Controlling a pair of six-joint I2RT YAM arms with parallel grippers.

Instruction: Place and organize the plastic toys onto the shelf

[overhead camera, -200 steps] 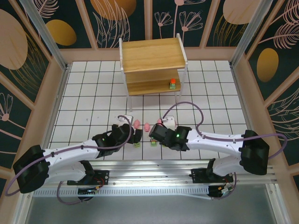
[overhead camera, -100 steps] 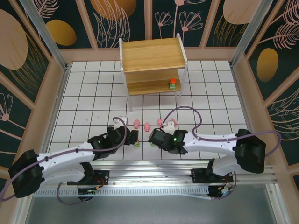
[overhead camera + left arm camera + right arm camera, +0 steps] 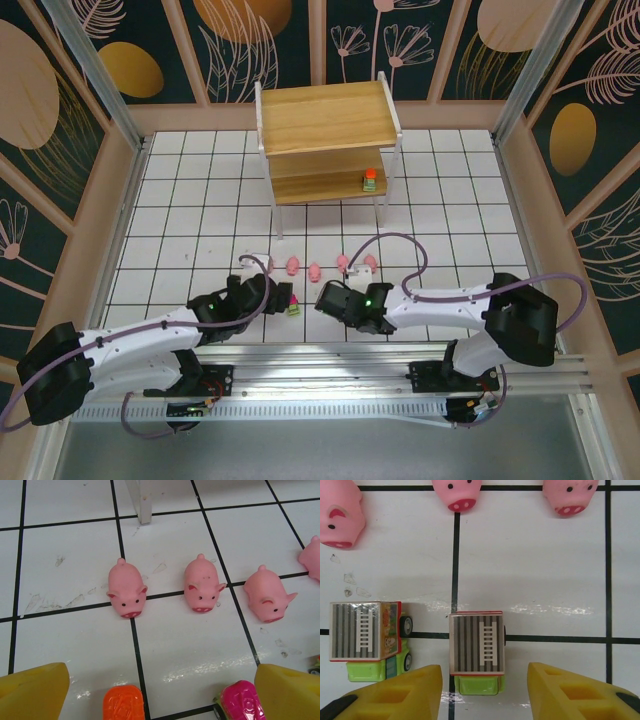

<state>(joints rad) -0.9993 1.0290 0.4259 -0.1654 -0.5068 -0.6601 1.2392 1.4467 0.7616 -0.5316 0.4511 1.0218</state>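
Several pink pig toys (image 3: 127, 589) (image 3: 201, 586) (image 3: 267, 600) stand in a row on the tiles, seen as a row of pigs (image 3: 315, 270) from above. My left gripper (image 3: 160, 700) is open wide; an orange-topped toy (image 3: 123, 709) and a magenta-topped toy (image 3: 242, 702) sit between its yellow fingers (image 3: 32, 690), untouched. My right gripper (image 3: 485, 695) is open around a green truck with a striped ladder roof (image 3: 476, 645), with gaps on both sides. A second truck (image 3: 367, 635) stands to its left. The shelf (image 3: 325, 115) holds one orange-topped toy (image 3: 370, 180) on its lower board.
A white shelf leg (image 3: 142, 502) stands just beyond the pigs. Both grippers (image 3: 285, 297) (image 3: 322, 297) are close together near the table's front edge. Wooden walls ring the tiled floor (image 3: 450, 200), and there is free room on both sides of the shelf.
Both arms have drawn back a little toward the near edge. The right gripper's jaws have widened around the striped-roof truck. The pigs have not moved.
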